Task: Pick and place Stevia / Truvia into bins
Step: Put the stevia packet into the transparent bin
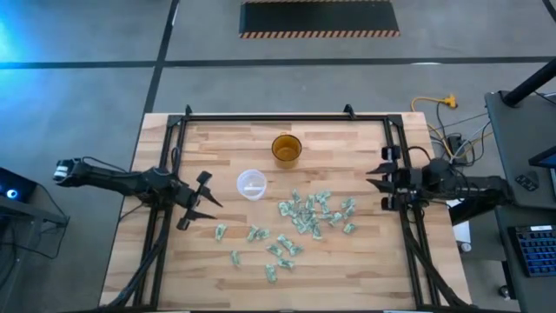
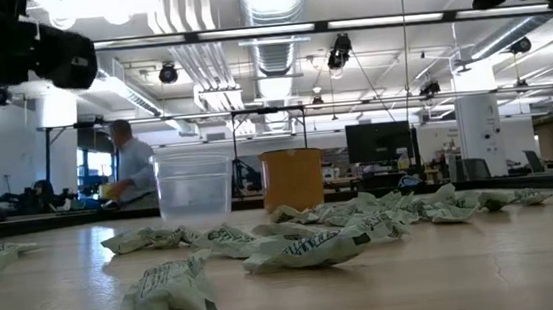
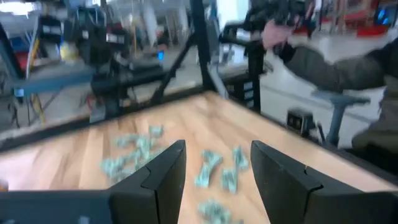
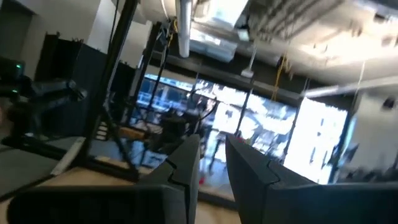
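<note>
Many pale green and white Stevia sachets (image 1: 304, 217) lie loose on the wooden table, right of centre and toward the near edge; they also show in the low view (image 2: 295, 246). A translucent whitish cup (image 1: 251, 183) stands upright to their far left, and an amber cup (image 1: 286, 149) stands beyond it. My left gripper (image 1: 208, 193) hovers level at the table's left, open, pointing toward the sachets (image 3: 214, 149). At the table's right edge my right gripper (image 1: 372, 177) is raised, with a narrow empty gap between its fingers (image 4: 212, 140).
A black frame (image 1: 278, 117) runs along the table's far, left and right sides. In the room beyond, a person (image 2: 132, 168) stands far behind the cups. A person's sleeve (image 3: 336, 62) shows past the table's near side.
</note>
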Action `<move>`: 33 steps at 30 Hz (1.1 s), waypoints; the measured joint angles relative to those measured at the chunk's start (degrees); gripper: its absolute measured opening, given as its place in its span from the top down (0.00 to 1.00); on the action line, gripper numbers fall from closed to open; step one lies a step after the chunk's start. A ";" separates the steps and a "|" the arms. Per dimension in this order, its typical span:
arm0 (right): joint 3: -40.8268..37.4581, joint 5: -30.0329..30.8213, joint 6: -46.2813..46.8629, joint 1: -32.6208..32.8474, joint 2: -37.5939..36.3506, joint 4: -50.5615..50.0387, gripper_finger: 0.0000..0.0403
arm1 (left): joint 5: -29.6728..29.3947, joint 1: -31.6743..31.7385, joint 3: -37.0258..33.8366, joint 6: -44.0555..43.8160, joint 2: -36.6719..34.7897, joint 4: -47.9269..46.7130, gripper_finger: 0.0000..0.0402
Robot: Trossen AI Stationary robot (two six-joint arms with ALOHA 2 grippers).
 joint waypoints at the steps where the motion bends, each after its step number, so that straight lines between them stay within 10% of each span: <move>1: 0.55 0.00 0.04 0.00 0.28 0.11 0.83 | 0.02 0.00 0.00 -0.08 1.07 1.40 0.59; 6: 0.11 -5.74 3.29 0.01 4.06 -0.60 0.83 | -2.68 -0.23 3.18 -4.42 6.01 -3.79 0.59; 19: 3.55 -6.54 8.11 0.00 20.11 -2.10 0.83 | -33.41 -15.50 21.69 -23.08 30.36 -34.96 0.59; 33: 11.14 -6.62 3.98 0.00 35.02 -2.18 0.83 | -44.49 -29.09 40.32 -50.57 60.40 -56.23 0.59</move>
